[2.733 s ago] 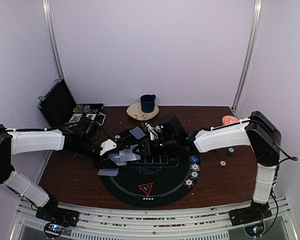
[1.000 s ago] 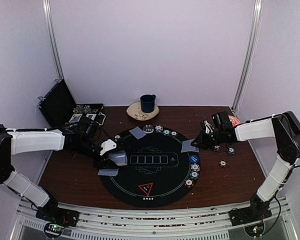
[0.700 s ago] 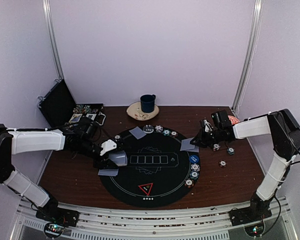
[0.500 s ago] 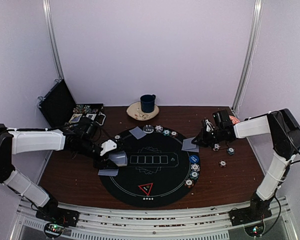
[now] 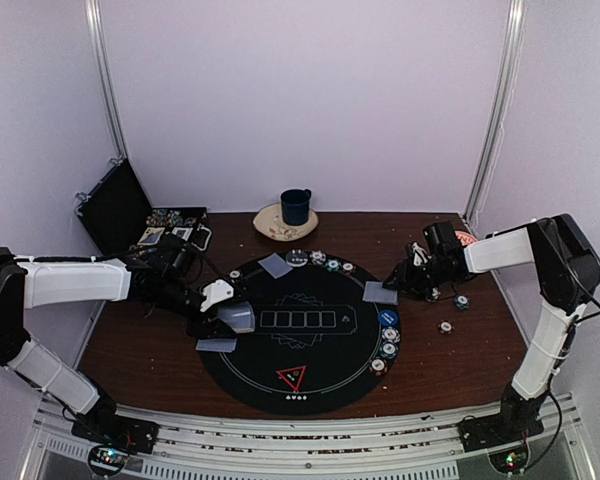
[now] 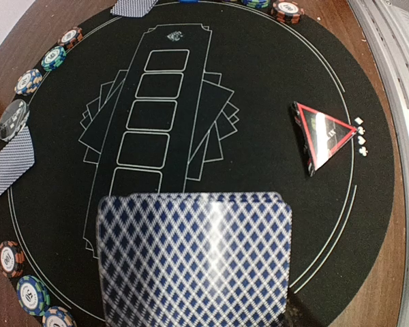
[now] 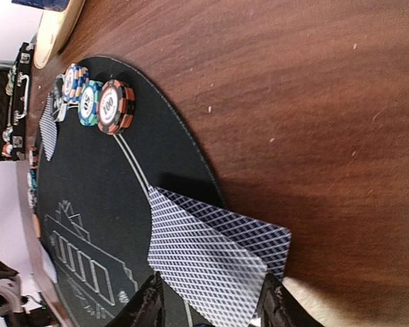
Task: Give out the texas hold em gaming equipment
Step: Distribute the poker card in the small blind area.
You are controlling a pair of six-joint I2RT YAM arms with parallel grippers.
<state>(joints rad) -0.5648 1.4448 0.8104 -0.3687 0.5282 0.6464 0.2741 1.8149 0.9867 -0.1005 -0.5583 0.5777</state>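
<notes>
My left gripper [image 5: 223, 318] is shut on a deck of blue-diamond-backed playing cards [image 6: 194, 259] over the left part of the round black mat [image 5: 320, 350]; the deck hides its fingers. My right gripper [image 7: 210, 308] is open at the mat's right edge. Its fingers stand either side of two overlapping face-down cards [image 7: 211, 262], also seen from above [image 5: 380, 292]. Single cards lie at the mat's top [image 5: 275, 266] and left [image 5: 216, 344]. Striped poker chips [image 5: 320, 259] line the top rim and more chips [image 5: 388, 350] the right rim. The red-edged triangle marker [image 5: 292, 378] sits near the front.
A dark blue mug [image 5: 296, 206] stands on a tan saucer behind the mat. An open black case [image 5: 120, 205] with chips is at the back left. A red-patterned bowl [image 5: 460, 240] and loose chips [image 5: 461, 302] lie beside my right arm.
My right gripper has lowered its card onto the one at the mat's right edge and opened its jaws. The left arm and its deck have not moved.
</notes>
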